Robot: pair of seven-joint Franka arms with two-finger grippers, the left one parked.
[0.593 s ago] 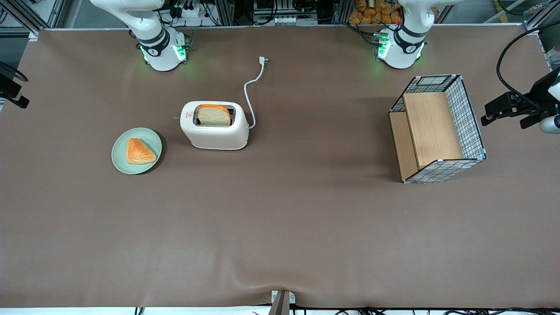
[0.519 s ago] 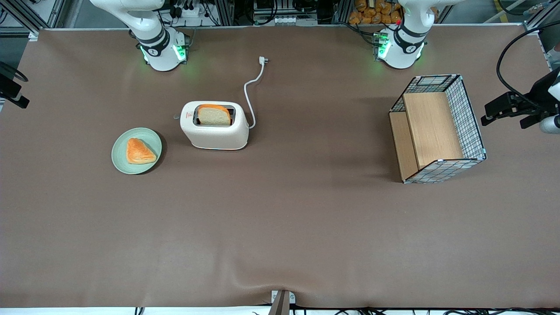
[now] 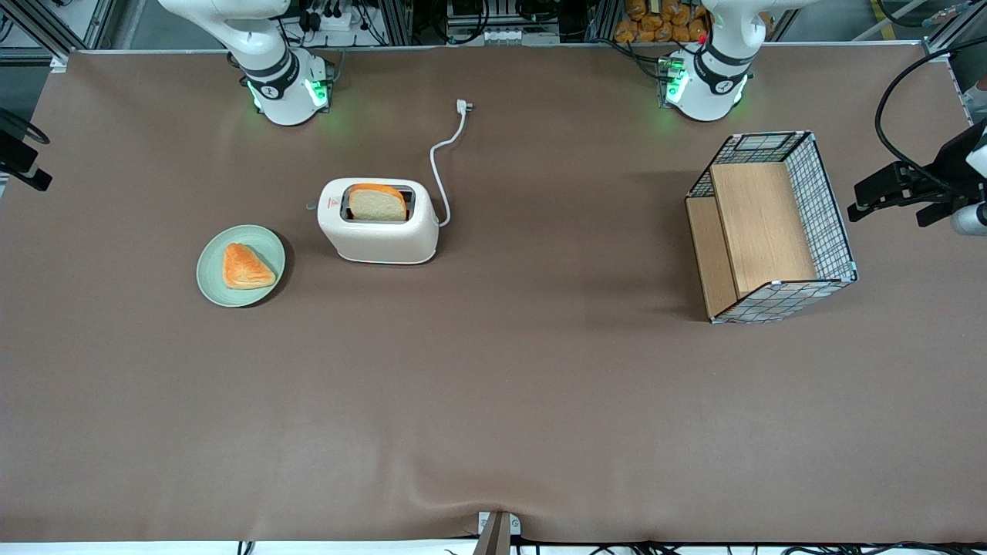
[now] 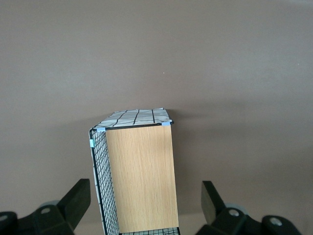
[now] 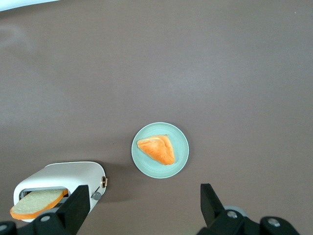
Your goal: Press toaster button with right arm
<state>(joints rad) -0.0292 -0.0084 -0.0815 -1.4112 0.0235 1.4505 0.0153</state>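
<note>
The cream-white toaster (image 3: 378, 225) stands on the brown table with a slice of bread (image 3: 378, 203) in its slot. Its small pale button (image 3: 311, 206) sticks out of the narrow red-marked end that faces the green plate. In the right wrist view the toaster (image 5: 58, 177) and its grey button tab (image 5: 96, 196) show close to one black finger (image 5: 78, 208). My right gripper (image 5: 145, 210) hangs high above the table, open and empty, apart from the toaster. Only the right arm's base, lower links (image 3: 277, 77) and part of the gripper show in the front view.
A green plate (image 3: 266, 243) with an orange pastry (image 3: 245, 267) lies beside the toaster's button end. The toaster's white cord and plug (image 3: 461, 106) trail toward the arm bases. A wire-and-wood basket (image 3: 771, 227) lies toward the parked arm's end.
</note>
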